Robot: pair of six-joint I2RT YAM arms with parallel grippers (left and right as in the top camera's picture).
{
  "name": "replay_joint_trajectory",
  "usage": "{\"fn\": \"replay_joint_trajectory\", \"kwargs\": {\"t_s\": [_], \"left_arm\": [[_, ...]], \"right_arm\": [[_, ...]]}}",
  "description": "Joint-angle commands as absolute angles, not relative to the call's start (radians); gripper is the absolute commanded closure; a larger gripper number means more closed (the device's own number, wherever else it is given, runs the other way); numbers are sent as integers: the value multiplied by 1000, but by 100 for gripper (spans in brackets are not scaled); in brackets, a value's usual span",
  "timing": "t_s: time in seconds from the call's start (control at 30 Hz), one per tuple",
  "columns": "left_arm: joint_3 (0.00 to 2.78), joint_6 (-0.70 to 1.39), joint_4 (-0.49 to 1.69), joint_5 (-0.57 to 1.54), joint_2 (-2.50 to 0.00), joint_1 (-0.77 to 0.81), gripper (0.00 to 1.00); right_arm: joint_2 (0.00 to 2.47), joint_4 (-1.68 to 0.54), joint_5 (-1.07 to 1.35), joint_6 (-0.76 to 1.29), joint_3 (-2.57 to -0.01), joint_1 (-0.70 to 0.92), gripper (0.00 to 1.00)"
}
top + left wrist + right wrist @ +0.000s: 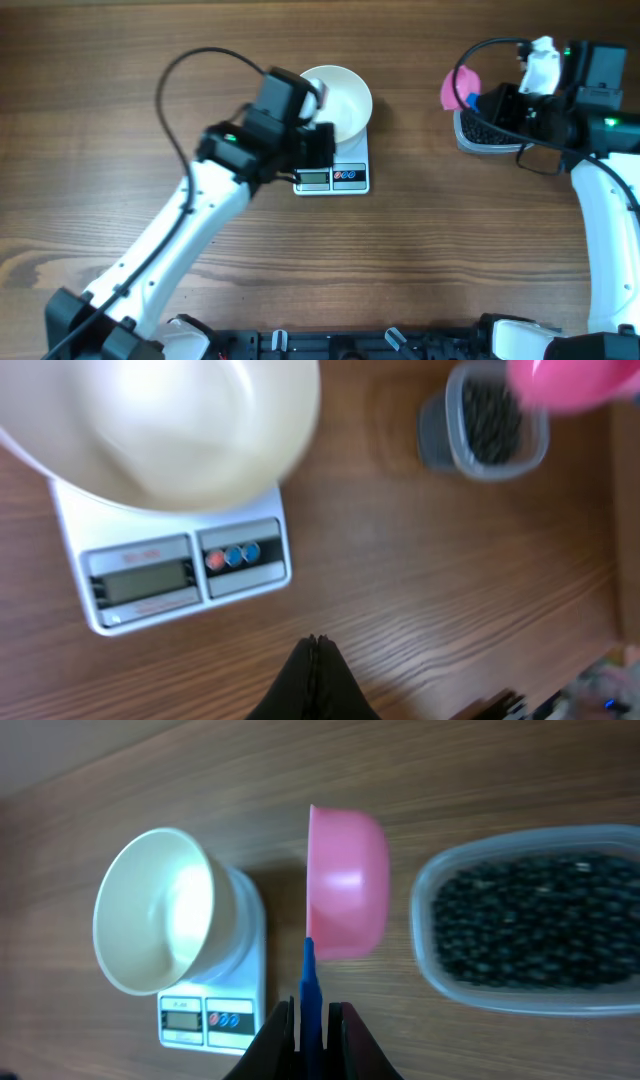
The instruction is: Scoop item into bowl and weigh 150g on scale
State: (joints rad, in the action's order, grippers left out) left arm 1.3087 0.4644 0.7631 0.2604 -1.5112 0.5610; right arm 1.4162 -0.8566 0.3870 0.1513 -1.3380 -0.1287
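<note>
The scooping step was in hand, with no load taken yet, as far as could be judged. The right tool (312, 1030) was clamped tight on the blue handle (309, 975) of a pink scoop (345, 885); the scoop was tipped on its side in the air just beside the clear tub (430, 910), and nothing showed inside it. The black beans (530, 920) all lay in that tub, well apart from the scale (212, 1017). The white bowl (150, 920) sat on the scale, tilted in the right wrist view, and looked empty; the display (148, 582) was too blurred to read. The left tool (318, 678) had its fingers pressed together on nothing; it hovered well above the scale and bowl, near the display.

The next move probably called for the right tool to turn the scoop mouth-down into the beans, dig, level it, then carry it across to the bowl without spilling; the left tool would do well to draw clear of the scale, so that no touch upset the reading.
</note>
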Motion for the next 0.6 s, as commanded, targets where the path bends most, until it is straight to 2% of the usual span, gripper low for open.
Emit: {"fn": "replay_joint_trajectory", "kwargs": {"t_s": [0.0,0.3,0.43,0.57], "left_arm": [[1322,514,767,159,-1590,651,96],[1322,514,753,-46,-1744,788,96],[1284,513,723,-148,-1773,785,96],[1216,501,626,-160,-1784,779,96]], "right_arm": [[1401,-866,381,132,-1361,-169,96],[1401,-880,380,133,-1359,-178,96],[1401,-898,379,133,-1359,-178,96],[1401,-912,376,134,-1359,-178,96]]}}
